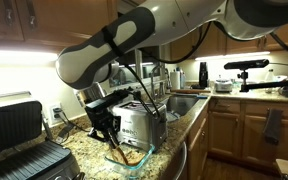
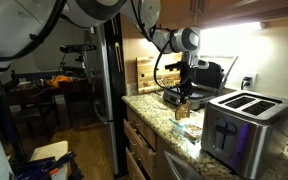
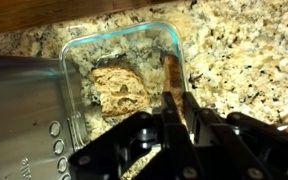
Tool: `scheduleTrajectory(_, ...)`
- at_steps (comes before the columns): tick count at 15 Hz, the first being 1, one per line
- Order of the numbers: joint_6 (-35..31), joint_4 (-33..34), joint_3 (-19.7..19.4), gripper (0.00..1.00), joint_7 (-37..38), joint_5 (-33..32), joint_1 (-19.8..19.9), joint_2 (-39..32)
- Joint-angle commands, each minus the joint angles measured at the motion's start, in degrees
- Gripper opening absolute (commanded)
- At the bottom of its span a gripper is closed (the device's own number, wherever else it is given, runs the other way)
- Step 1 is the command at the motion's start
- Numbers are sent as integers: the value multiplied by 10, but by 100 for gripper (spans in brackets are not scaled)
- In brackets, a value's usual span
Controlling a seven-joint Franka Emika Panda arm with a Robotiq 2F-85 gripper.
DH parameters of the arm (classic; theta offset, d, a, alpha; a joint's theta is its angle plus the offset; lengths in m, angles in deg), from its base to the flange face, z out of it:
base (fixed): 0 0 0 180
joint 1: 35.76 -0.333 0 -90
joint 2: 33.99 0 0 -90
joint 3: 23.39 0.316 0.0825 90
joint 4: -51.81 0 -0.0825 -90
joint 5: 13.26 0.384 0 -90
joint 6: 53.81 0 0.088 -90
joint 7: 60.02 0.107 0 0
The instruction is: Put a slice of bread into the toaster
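In the wrist view a clear glass container [image 3: 174, 40] stands on the speckled granite counter beside the brushed-steel toaster [image 3: 24, 105]. One tan slice of bread [image 3: 119, 90] lies flat inside it. My gripper [image 3: 179, 108] is shut on a second slice of bread [image 3: 170, 72], which stands on edge at the container's right side. In both exterior views the gripper [image 1: 109, 128] [image 2: 181, 100] hangs low over the container [image 1: 132, 157] [image 2: 188, 128], next to the toaster [image 1: 141, 122] [image 2: 246, 125]. The toaster's top slots show empty in an exterior view.
A black-and-steel contact grill [image 1: 19, 140] [image 2: 210, 74] stands on the counter near the toaster. A sink [image 1: 184, 102] lies further along. A wooden board [image 2: 144, 72] leans at the back wall. The counter edge [image 2: 154, 125] drops to cabinets.
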Motion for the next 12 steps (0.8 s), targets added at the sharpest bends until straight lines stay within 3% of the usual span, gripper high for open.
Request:
scheduleTrajectory(1,-12,-47,-6,8,13,10,-6,41)
scheduleTrajectory(12,-23,-87,-6,8,19,19,-2,83)
